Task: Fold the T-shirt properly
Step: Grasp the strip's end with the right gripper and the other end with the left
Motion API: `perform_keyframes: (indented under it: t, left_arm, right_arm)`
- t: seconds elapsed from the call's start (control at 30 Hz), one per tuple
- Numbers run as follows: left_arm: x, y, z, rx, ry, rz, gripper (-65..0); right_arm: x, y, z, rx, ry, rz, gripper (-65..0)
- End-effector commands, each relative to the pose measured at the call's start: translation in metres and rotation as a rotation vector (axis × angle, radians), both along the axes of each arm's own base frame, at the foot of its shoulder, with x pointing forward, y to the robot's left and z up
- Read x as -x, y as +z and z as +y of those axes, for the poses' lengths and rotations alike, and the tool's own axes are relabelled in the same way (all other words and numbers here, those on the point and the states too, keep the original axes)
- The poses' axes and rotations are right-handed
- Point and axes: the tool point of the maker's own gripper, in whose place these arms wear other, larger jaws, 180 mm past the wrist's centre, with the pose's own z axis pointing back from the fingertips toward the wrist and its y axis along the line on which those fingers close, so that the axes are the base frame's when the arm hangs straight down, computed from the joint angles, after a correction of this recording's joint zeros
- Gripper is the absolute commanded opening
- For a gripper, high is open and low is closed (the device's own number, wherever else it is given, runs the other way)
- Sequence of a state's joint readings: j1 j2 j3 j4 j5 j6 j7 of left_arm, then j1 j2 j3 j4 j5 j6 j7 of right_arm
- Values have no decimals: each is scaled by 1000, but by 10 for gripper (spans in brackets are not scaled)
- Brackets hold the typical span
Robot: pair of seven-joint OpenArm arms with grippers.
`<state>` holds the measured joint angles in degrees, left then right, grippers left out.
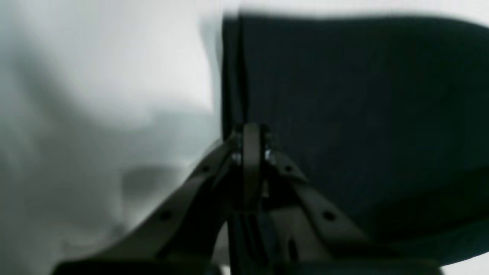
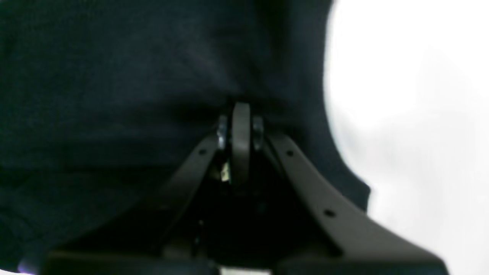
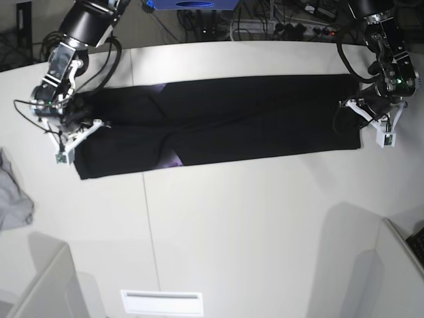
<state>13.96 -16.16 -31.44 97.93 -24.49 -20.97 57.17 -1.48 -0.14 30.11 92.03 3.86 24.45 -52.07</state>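
Two grippers were at T-shirt in base view: left gripper (image 3: 358, 114) over its right end, right gripper (image 3: 105, 126) over its left end. T-shirt (image 3: 245, 119) lay long and flat on white table (image 3: 265, 232), grey cloth (image 3: 12, 199) near its left end. Left wrist view: jaws pressed together by T-shirt's edge. Right wrist view: jaws pressed together over dark T-shirt.

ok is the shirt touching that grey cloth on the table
Apart: the base view shows bare table between the black shirt and grey cloth.
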Motion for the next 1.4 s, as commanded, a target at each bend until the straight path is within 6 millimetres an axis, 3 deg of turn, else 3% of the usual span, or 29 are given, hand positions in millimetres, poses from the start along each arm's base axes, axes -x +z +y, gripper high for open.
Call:
perform_keyframes:
  t: [0.0, 0.17, 0.33, 0.5, 0.57, 0.7, 0.8, 1.03, 1.17, 1.3, 1.37]
  left_arm:
    - [-11, 21, 2, -24, -15, -68, -650]
    - [-14, 68, 10, -79, 25, -199, -650]
    - [5, 83, 14, -6, -34, -215, -650]
    - [23, 90, 29, 20, 19, -236, -650]
    - [32, 80, 34, 38, 39, -206, -612]
    - [44, 54, 41, 101, 87, -149, -250]
    - [48, 36, 44, 146, 117, -115, -86]
    - [37, 11, 46, 247, 177, -103, -72]
    - [30, -9, 20, 291, 102, -38, -72]
    - [23, -19, 6, 316, 79, -56, -74]
    - [24, -33, -2, 348, 79, -39, -74]
  right_arm:
    - [-13, 18, 3, 5, 4, -73, -650]
    - [-19, 50, 15, 31, 23, -168, -650]
    - [-18, 70, 42, 64, 121, -222, -650]
    - [-15, 72, 66, 57, 193, -221, -650]
    - [-13, 69, 75, 49, 217, -213, -650]
    - [-10, 65, 85, 40, 249, -202, -650]
    - [-7, 63, 92, 16, 240, -200, -650]
    - [1, 56, 96, 3, 240, -181, -650]
    - [2, 56, 96, 3, 238, -177, -650]
    - [3, 55, 96, 2, 238, -174, -650]
    - [6, 53, 96, 0, 238, -171, -650]
